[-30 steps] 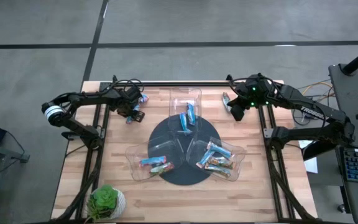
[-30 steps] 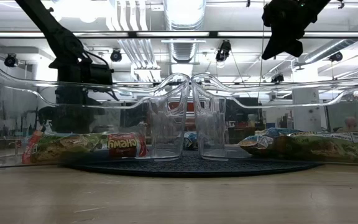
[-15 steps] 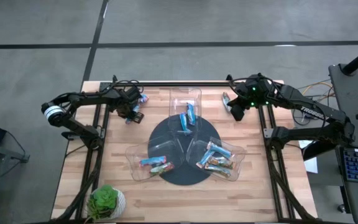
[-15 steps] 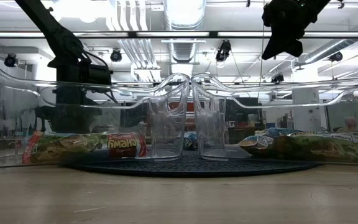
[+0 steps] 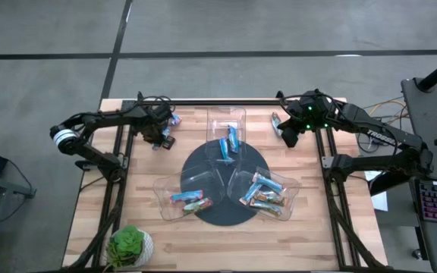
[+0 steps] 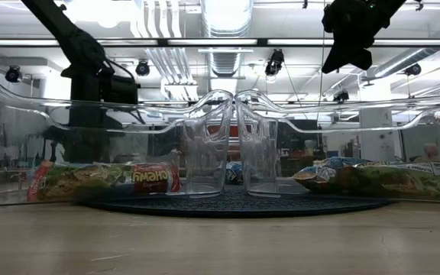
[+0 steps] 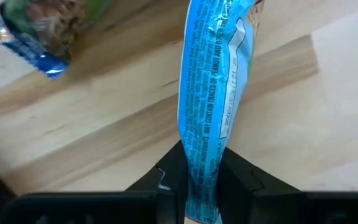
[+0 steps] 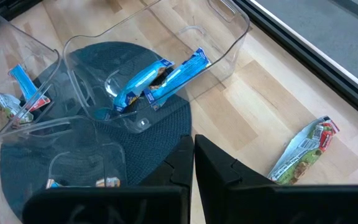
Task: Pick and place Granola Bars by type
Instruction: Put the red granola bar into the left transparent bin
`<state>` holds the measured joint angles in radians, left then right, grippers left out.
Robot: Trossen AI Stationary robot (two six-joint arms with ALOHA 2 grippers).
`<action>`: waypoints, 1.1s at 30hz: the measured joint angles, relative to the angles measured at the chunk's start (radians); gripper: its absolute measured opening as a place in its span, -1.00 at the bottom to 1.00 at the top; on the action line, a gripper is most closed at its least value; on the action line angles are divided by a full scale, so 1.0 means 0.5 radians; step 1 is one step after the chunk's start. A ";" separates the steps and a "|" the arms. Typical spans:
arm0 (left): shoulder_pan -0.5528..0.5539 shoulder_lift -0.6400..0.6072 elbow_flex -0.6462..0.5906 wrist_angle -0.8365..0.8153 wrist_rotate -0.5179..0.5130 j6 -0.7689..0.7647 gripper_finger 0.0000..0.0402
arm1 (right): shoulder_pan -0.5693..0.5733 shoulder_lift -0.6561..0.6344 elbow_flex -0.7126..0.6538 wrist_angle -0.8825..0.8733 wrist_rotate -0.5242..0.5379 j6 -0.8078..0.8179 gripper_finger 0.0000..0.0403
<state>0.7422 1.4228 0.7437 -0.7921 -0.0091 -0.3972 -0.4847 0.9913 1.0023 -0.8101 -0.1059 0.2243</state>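
Right now we are working over the wooden desk [image 5: 340, 227], where three clear trays [image 5: 226, 125] are sitting on a dark round mat [image 5: 203, 163], each already holding some bars. At the desk's far left, the left gripper [image 5: 160, 135] is clamping a blue granola bar [image 7: 211, 93] by one end, its fingers squeezing the wrapper, while another bar [image 7: 48, 31] is lying loose on the wood nearby. We are judging this the lifting step: raising straight up, keeping the pinch firm since the wrapper looks slippery, then carrying it over to the far tray with the other blue bars [image 8: 160, 78]. The right gripper [image 5: 288, 135] is waiting with fingers together at the far right, near a green bar [image 8: 303, 149].
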 joint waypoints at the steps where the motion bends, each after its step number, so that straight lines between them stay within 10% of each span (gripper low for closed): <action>1: 0.000 -0.003 0.023 -0.033 0.000 0.001 -0.77 | 0.000 0.000 0.000 0.000 0.001 0.000 -0.96; 15: -0.147 -0.067 0.521 -0.528 0.405 -0.012 -0.77 | 0.000 0.000 0.000 0.000 -0.001 0.000 -0.96; 33: -1.172 -0.108 1.110 -0.582 0.429 -0.279 -0.77 | -0.001 0.000 0.000 0.001 -0.001 0.000 -0.96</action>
<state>0.1563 1.3689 1.2987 -1.0832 0.2055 -0.5365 -0.4850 0.9913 1.0023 -0.8097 -0.1062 0.2245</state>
